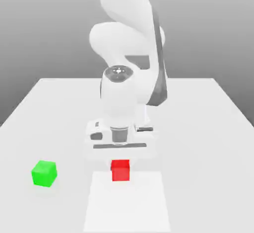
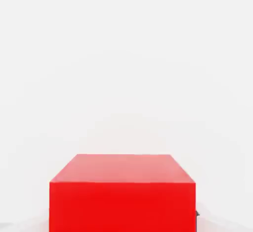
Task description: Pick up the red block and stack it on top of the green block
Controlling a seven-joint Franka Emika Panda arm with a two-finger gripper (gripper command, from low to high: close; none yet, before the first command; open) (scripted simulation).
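The red block (image 1: 120, 170) rests on the white table, near its front edge. My gripper (image 1: 120, 160) has come straight down over it and is shut on the block's sides. Close up in the hand view, the red block (image 2: 122, 196) shows its top and one face. The green block (image 1: 44, 173) sits on the table toward the exterior view's left, well apart from the red block and the gripper, with nothing on top of it.
The white table (image 1: 208, 142) stretches out on both sides of the arm. The arm's white body (image 1: 126, 53) rises behind the gripper.
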